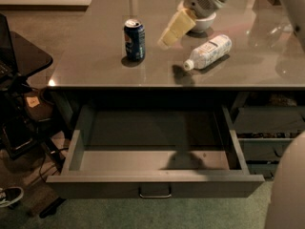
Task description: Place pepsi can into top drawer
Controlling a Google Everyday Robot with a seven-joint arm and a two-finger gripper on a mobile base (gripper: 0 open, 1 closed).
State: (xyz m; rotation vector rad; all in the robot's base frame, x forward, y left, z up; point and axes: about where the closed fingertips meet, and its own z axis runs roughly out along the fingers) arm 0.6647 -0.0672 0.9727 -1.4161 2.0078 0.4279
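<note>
The pepsi can point(134, 39) stands upright on the grey table point(90, 68), above the top drawer point(95, 186), which is pulled fully out. The robot's end effector point(167, 36) hangs over the table just right of the can, not touching it; how wide it stands cannot be told. A white bottle point(208, 51) lies nearby.

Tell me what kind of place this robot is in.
Probably an office or lab kitchenette: grey counter over metal drawers, top drawer open, pepsi can, bottle and bowl on the counter. The gripper hovers between can and bowl.
</note>
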